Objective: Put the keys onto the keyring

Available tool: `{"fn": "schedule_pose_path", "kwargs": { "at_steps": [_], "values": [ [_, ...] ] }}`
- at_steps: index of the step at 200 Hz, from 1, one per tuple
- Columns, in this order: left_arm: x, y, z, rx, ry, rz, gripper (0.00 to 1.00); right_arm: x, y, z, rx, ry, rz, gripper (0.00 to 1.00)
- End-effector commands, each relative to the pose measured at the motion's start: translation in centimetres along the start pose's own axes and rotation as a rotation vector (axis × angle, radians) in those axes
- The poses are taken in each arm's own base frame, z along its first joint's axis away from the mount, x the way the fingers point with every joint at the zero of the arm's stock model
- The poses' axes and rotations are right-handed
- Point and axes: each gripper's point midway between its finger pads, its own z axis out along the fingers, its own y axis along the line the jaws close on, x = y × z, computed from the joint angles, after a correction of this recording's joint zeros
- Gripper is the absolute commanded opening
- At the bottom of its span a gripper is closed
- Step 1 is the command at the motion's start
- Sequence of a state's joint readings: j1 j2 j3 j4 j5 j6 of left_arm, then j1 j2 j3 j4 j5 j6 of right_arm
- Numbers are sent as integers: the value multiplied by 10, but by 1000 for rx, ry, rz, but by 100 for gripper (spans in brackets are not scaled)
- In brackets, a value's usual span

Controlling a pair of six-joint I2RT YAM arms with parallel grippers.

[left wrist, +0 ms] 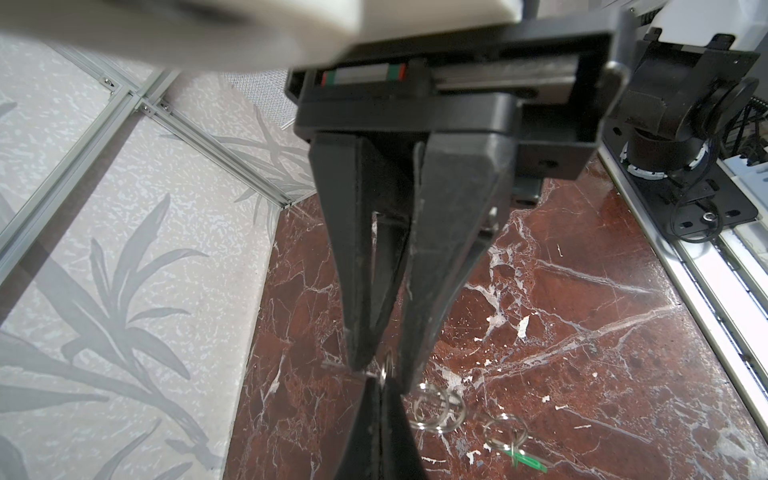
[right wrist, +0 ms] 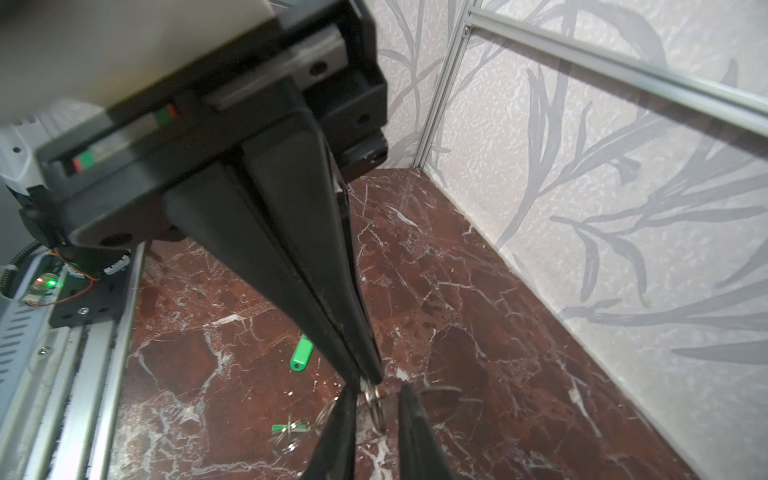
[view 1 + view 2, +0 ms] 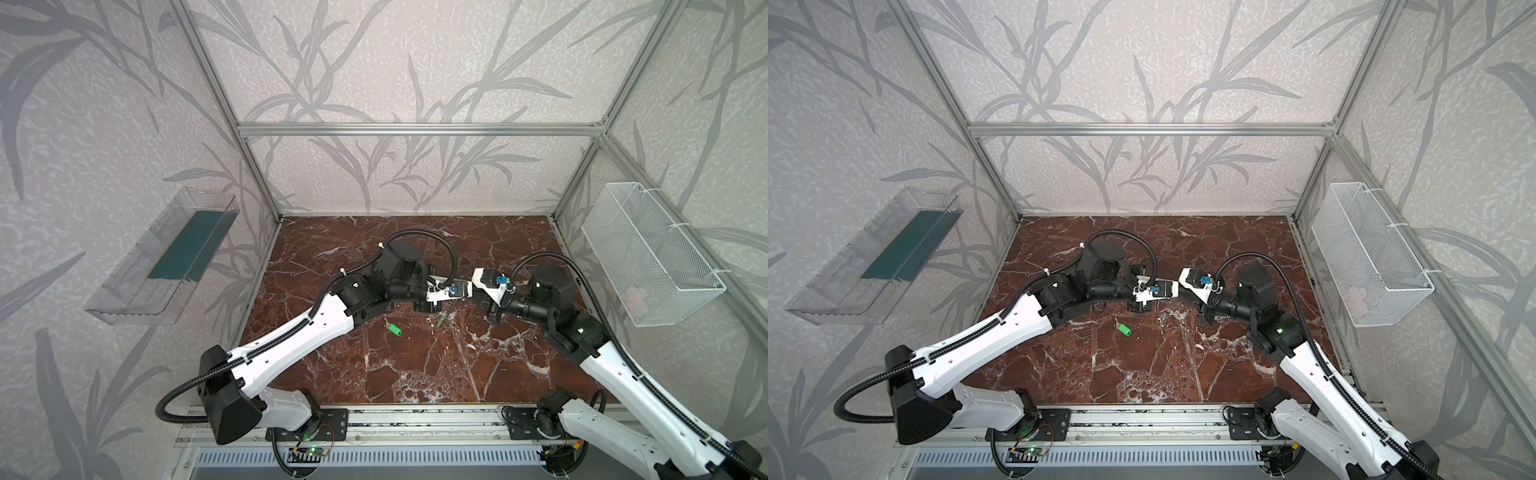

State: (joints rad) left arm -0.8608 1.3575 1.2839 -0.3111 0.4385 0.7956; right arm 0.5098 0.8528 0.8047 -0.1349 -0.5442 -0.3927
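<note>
My two grippers meet tip to tip low over the marble floor (image 3: 415, 374). A metal split ring of the keyring (image 2: 376, 401) hangs between them. The left gripper (image 2: 374, 379) is shut on its top. The right gripper (image 1: 383, 376) has its jaws a little apart around the same ring (image 1: 386, 370). More linked rings (image 1: 432, 409) trail from it to the floor and end at one green key (image 1: 528, 459), also seen in the right wrist view (image 2: 282, 428). The other green key (image 3: 394, 329) lies loose on the floor nearby (image 2: 301, 353), showing in both top views (image 3: 1123, 329).
A clear plastic bin (image 3: 162, 257) hangs on the left wall and a white wire basket (image 3: 652, 253) on the right wall. The arm bases stand on a metal rail (image 3: 415, 419) along the front edge. A faint grey curved shape (image 2: 446, 399) lies beside the fingers.
</note>
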Motion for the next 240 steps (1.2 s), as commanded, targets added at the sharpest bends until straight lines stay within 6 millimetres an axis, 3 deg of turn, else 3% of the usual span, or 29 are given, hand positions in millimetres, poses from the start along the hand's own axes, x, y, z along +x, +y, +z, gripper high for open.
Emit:
{"fn": "schedule_pose_path", "kwargs": {
  "at_steps": [1, 40, 86, 240],
  "values": [
    [-9, 5, -4, -12, -91, -72, 0, -15, -12, -12, 104, -81, -53, 29],
    [-19, 15, -20, -35, -264, -180, 0, -23, -15, -30, 157, -181, -36, 30],
    [-30, 17, -33, -45, -388, -200, 0, -20, -8, -29, 120, -202, 1, 24],
    [-36, 6, -44, 2, -448, -184, 0, -42, 7, -16, -55, -301, 49, 17]
  ]
}}
